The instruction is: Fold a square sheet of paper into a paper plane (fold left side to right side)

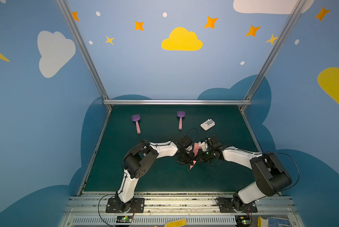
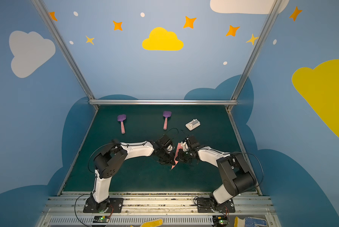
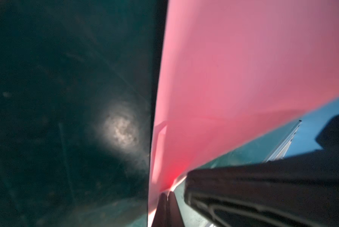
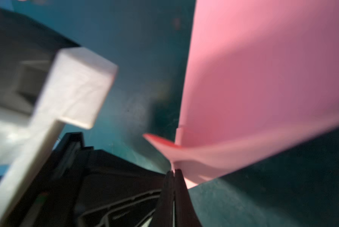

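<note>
Both arms bend inward and meet near the middle of the green table (image 1: 164, 176), slightly right of centre. Between them the paper plane (image 1: 195, 148) is held up off the surface and stands on edge. Its pointed tip (image 1: 192, 167) hangs down toward the near side, just above the table (whether the tip touches the table cannot be told from above).

The left hand (image 1: 188, 156) comes in from the left and the right hand (image 1: 199, 155) from the right, and only the pink paper separates them.

In the left wrist view the two dark fingertips (image 3: 163, 198) are pressed together on the lower edge of the paper plane (image 3: 243, 78), so this hand is pinched tight on it. The right wrist view shows the same. The right hand (image 4: 174, 174) has its fingers closed to a narrow slit on a creased corner of the paper plane (image 4: 263, 78), and a small flap curls out beside the grip.

Farther back lie two purple spatulas with pink handles, the left spatula (image 1: 136, 122) and the right spatula (image 1: 180, 119). They are well apart from each other. A small white block (image 1: 207, 124) sits to the right of them. None of these touches the arms.
</note>
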Available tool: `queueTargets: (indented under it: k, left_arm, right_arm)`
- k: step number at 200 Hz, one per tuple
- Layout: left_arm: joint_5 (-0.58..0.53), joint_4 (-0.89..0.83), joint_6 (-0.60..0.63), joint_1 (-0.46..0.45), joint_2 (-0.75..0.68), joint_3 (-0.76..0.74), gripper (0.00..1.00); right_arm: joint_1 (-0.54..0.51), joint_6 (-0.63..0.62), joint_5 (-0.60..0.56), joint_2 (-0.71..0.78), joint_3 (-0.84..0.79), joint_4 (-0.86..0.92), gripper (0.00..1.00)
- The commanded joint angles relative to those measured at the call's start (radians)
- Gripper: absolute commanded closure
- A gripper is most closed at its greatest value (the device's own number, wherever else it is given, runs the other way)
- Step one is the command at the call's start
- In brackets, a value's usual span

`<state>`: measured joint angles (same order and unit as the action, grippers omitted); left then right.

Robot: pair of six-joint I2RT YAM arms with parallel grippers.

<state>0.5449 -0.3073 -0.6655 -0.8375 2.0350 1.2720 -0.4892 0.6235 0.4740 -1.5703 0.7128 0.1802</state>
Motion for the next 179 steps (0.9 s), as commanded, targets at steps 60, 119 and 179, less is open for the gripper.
queueTargets:
  k: [60,119,179]
  left_arm:
    - [-0.014,-0.072,0.026,0.002,0.042,-0.010,0.97]
    - [-0.012,-0.064,0.024,0.002,0.040,-0.019,0.97]
    - [-0.009,-0.058,0.026,0.000,0.034,-0.025,0.97]
  right_arm:
    - [0.113,-0.032,-0.034,-0.038,-0.035,-0.030,1.00]
    - [0.208,-0.065,-0.025,-0.099,-0.025,-0.012,1.00]
    - [0.301,-0.077,-0.009,-0.176,0.049,0.029,1.00]
